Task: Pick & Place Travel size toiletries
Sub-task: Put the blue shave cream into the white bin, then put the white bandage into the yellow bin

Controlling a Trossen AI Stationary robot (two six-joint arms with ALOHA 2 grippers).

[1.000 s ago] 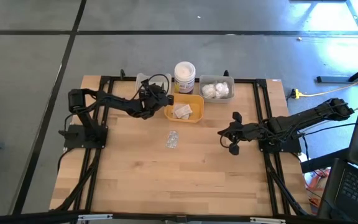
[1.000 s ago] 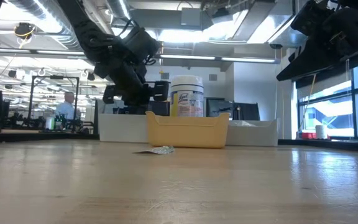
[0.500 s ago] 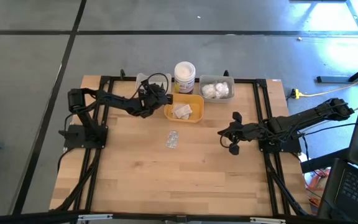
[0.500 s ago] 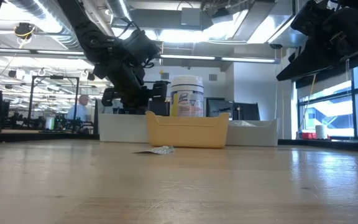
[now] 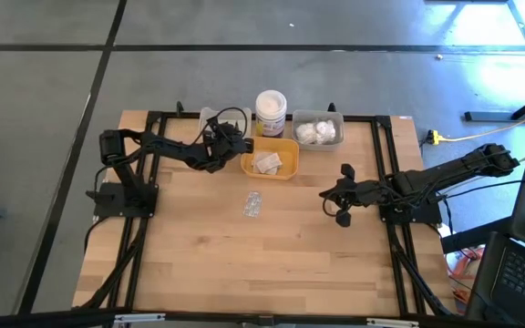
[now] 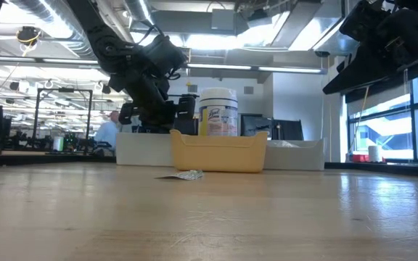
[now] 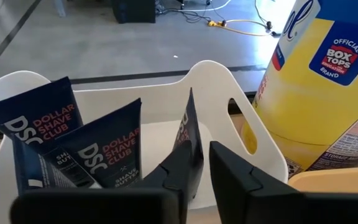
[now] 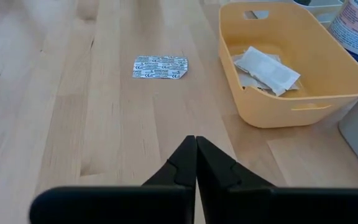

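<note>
My left gripper (image 5: 233,138) hangs over the white tray (image 5: 210,117) at the table's far edge, its fingers a narrow gap apart. A black tube (image 7: 190,127) stands on edge in the tray between the fingers, close to one of them. Two more black tubes (image 7: 42,143) lean in the tray. A flat sachet (image 5: 254,204) lies on the table's middle. More sachets (image 8: 266,68) lie in the yellow tray (image 5: 270,157). White fluffy pieces (image 5: 315,132) fill the grey tray (image 5: 335,118). My right gripper (image 5: 326,196) is shut and empty above the table's right part. My left gripper stands with one finger (image 7: 178,171) right beside the upright tube's flat face (image 7: 191,155), and bare tray shows between the tube and the other finger. I cannot tell whether it touches the tube. The tube's lower end sits in the tray.
A white jar with a yellow label (image 5: 271,111) stands at the far edge between the white and grey trays, close to my left gripper (image 7: 201,163). Bare wood lies in front of the trays. A person (image 6: 111,125) shows in the room behind the table.
The person in the room behind has walked toward the right of the low view. Both grippers have kept still.
</note>
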